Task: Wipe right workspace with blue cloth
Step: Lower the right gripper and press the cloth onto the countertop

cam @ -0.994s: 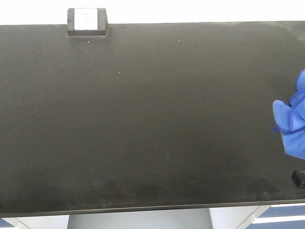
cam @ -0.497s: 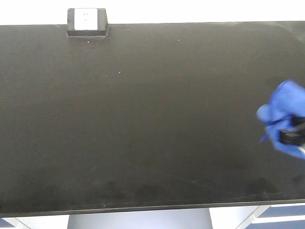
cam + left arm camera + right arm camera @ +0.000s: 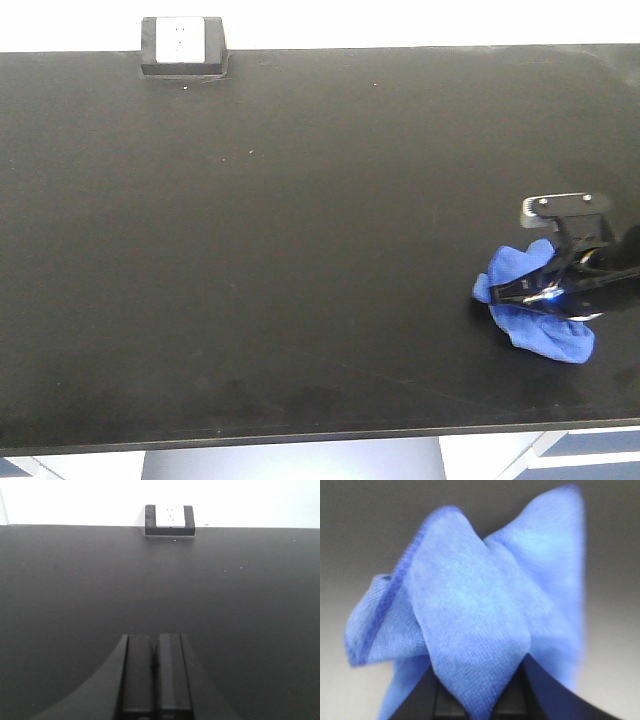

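Right pincer [image 3: 522,292] pinches the bunched blue cloth [image 3: 548,340]; folds spill ahead of and beneath its tips, seemingly resting on the black tabletop [image 3: 300,250]. Wiping stroke looks under way. Next move probably needs downward pressure and a steady sweep. Left pincer [image 3: 155,677] pressed together, holding nothing.

cloth [image 3: 540,325] on right of table [image 3: 300,250], in right tool [image 3: 520,292], socket box [image 3: 182,45] at rear left

right gripper [image 3: 498,295]: glossy black, two-screw bracket [image 3: 560,204]; left gripper [image 3: 155,640]: matte black, rectangular
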You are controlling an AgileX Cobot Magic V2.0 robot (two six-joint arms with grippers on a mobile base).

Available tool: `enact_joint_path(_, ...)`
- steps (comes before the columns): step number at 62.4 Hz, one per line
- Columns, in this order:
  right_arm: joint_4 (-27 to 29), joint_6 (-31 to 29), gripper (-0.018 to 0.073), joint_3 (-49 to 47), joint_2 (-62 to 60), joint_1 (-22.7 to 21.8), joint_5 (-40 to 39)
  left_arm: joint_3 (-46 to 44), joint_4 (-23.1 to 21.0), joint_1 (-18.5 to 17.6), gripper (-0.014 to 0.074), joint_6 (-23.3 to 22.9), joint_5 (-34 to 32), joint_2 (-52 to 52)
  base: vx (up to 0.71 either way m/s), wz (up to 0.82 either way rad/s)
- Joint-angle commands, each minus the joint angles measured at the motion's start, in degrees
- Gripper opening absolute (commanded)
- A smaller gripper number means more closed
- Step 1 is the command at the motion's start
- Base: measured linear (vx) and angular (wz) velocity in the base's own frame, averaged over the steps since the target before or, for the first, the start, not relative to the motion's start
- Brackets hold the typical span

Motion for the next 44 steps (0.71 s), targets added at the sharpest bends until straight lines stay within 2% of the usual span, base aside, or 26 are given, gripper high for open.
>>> enact_joint_path(1, 3.1, -3.7, -0.0005, -1.7, -0.9, 4.5, -5.1, 1.7, 0.1, -0.3, -0.0006, -0.5, -4.9, -0.8, 0.00, 0.00)
enact_joint_path(11, 5.4, -9.2, -0.0005, -2.3, -0.9, 19.2, -9.2, 1.7, 0.1, -0.3, -0.0006, -0.5, -4.9, -0.8, 0.00, 0.00)
enact_joint_path(14, 5.4, -9.2, -0.0005, -2.8, -0.9, 20.9, -9.7, 1.7, 0.1, -0.3, -0.0006, -0.5, -4.9, -0.8, 0.00, 0.00)
enact_joint_path(17, 5.4, -8.8, -0.0005, -2.9, -0.9, 20.7, -10.0, 1.7, 0.1, -0.3, -0.0006, -0.5, -4.9, -0.8, 0.00, 0.00)
enact_joint_path(20, 5.4, -8.7, -0.0005, -2.9, -0.9, 18.8, -10.0, 1.7, 0.1, -0.3, -0.0006, -0.5, -4.9, -0.8, 0.00, 0.00)
enact_joint_path(25, 5.2, -8.7, -0.0005, -2.8, -0.9, 12.6, -8.3, 1.7, 0.1, -0.3, -0.0006, -0.5, -4.9, -0.8, 0.00, 0.00)
enact_joint_path(35, 5.1, -9.0, -0.0005, -2.8, -0.9, -5.7, -7.0, 1.7, 0.1, -0.3, -0.0006, -0.5, -4.9, -0.8, 0.00, 0.00)
enact_joint_path(37, 5.6, -8.9, -0.0005, -2.8, -0.9, -8.3, -7.0, 1.7, 0.1, -0.3, -0.0006, -0.5, -4.9, -0.8, 0.00, 0.00)
enact_joint_path(41, 8.1, -8.8, -0.0005, -2.8, -0.9, -11.5, -7.1, 1.7, 0.1, -0.3, -0.0006, -0.5, -4.9, -0.8, 0.00, 0.00)
enact_joint_path(44, 10.6, -9.1, -0.0005, -2.8, -0.9, -11.5, -7.1, 1.7, 0.1, -0.3, -0.0006, -0.5, -4.9, -0.8, 0.00, 0.00)
